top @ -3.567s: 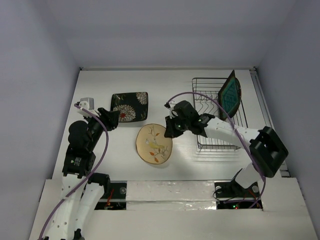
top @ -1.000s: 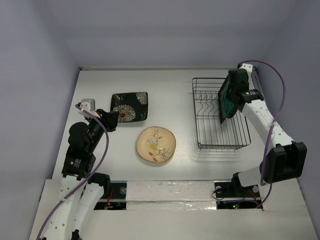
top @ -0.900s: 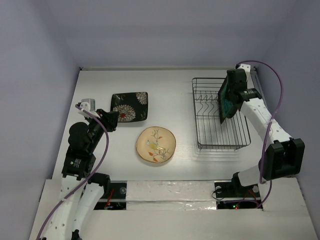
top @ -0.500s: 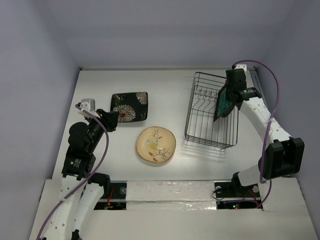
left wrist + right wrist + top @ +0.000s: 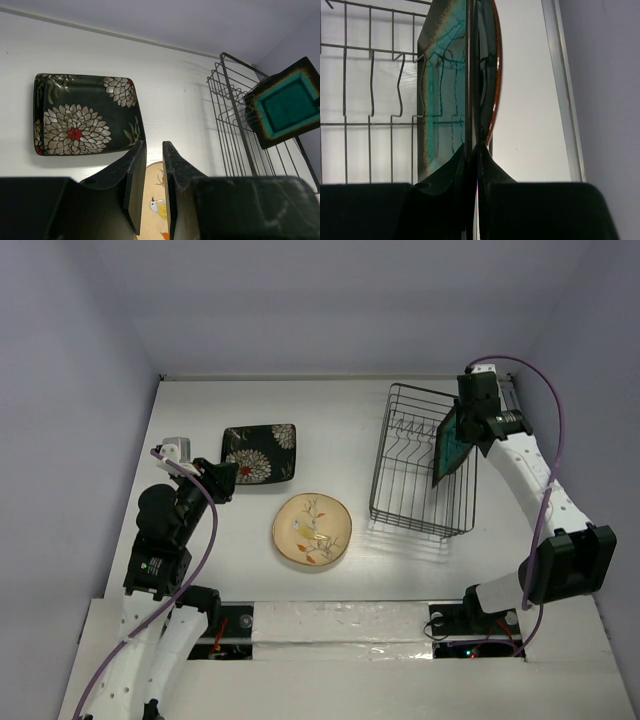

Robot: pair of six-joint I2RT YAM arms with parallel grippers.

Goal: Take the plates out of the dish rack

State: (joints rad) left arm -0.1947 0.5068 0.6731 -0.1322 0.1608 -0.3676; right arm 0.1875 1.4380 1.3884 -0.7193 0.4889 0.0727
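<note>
My right gripper [image 5: 461, 426] [image 5: 472, 147] is shut on the top edge of the dark square plate with the teal centre [image 5: 450, 447] [image 5: 440, 100] [image 5: 287, 102], held upright inside the dish rack [image 5: 420, 525] [image 5: 235, 115] [image 5: 370, 49]. The rack sits skewed and tilted, seemingly caught on the plate. The black floral plate [image 5: 259, 452] [image 5: 82, 114] and the cream round plate [image 5: 311, 530] [image 5: 156, 210] lie flat on the table. My left gripper [image 5: 228, 480] [image 5: 154, 145] hovers between them, empty, jaws a narrow gap apart. A round plate with a reddish-brown rim is behind the square plate in the rack.
A metal rail [image 5: 515, 430] [image 5: 560, 85] runs along the table's right edge, close behind the rack. Walls close in the back and both sides. The arm bases stand at the near edge.
My right arm went from the cream plate to the rack and closed on the teal-centred plate. The rack then tilted and slid left with it. The left arm has not moved.
</note>
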